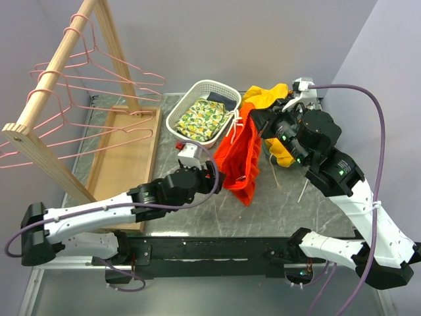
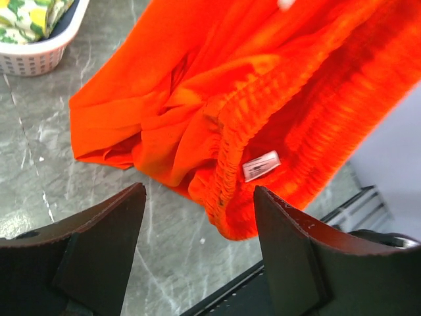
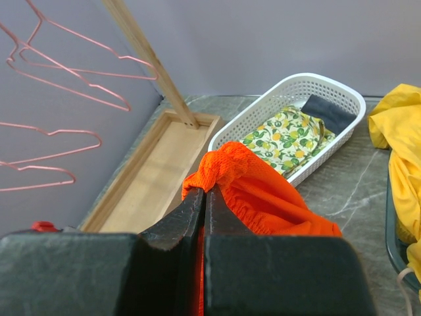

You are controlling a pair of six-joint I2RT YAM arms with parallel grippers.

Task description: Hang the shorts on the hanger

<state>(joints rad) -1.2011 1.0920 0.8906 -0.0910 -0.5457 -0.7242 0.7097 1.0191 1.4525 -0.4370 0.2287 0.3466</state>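
The orange-red shorts (image 1: 240,155) hang over the table's middle, their lower end near the marble. My right gripper (image 1: 258,120) is shut on their top edge and holds them up; the right wrist view shows the fabric (image 3: 260,187) bunched between the shut jaws of the gripper (image 3: 205,192). My left gripper (image 1: 212,172) is open and empty just left of the shorts' lower part. In the left wrist view the gathered waistband with its white label (image 2: 261,165) lies just beyond the open gripper (image 2: 200,197). Several pink wire hangers (image 1: 99,82) hang on the wooden rack at the left, also in the right wrist view (image 3: 72,72).
A white basket (image 1: 172,120) holding a lemon-print cloth (image 1: 200,118) stands at the back centre. A yellow garment (image 1: 266,97) lies behind the right arm. The wooden rack (image 1: 62,56) and its base tray (image 1: 128,155) fill the left side.
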